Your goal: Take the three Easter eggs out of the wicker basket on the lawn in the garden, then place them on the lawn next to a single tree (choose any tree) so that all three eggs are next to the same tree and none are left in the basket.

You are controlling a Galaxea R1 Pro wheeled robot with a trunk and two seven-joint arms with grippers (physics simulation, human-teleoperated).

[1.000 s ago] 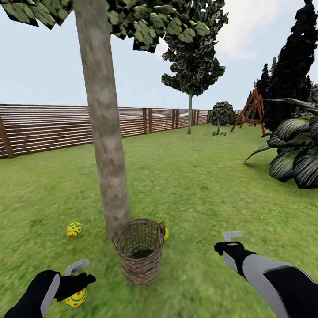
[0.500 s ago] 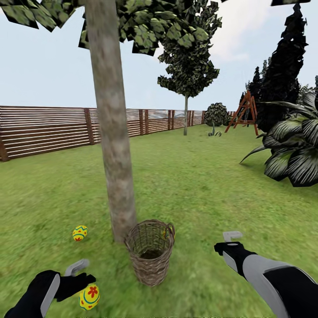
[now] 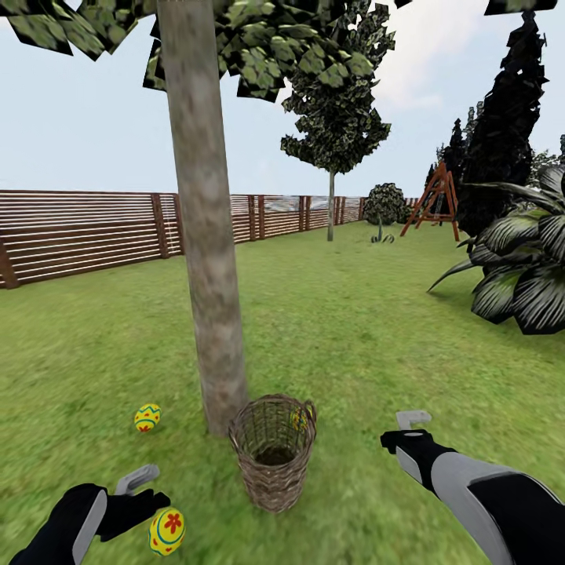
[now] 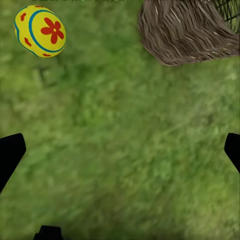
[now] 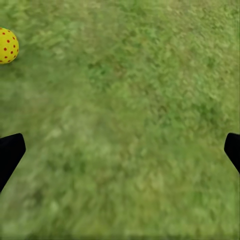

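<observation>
Left gripper [image 3: 145, 488] hangs low at seven o'clock in the head view, spread wide with nothing between its fingers; a flowered egg [image 3: 167, 530] lies on the lawn [image 3: 353, 329] just beside it. The right gripper [image 3: 408, 430] at four o'clock is likewise wide open and empty. The basket [image 3: 273, 455] stands at the foot of the tree [image 3: 208, 259], a second egg [image 3: 147, 417] at its nine o'clock, a third egg [image 3: 299, 419] glimpsed through the far weave.

From the left wrist, the flowered egg [image 4: 40, 31] and basket wall [image 4: 187, 32] rest on grass, well apart.

From the right wrist, a red-dotted egg [image 5: 7, 45] sits on grass.
</observation>
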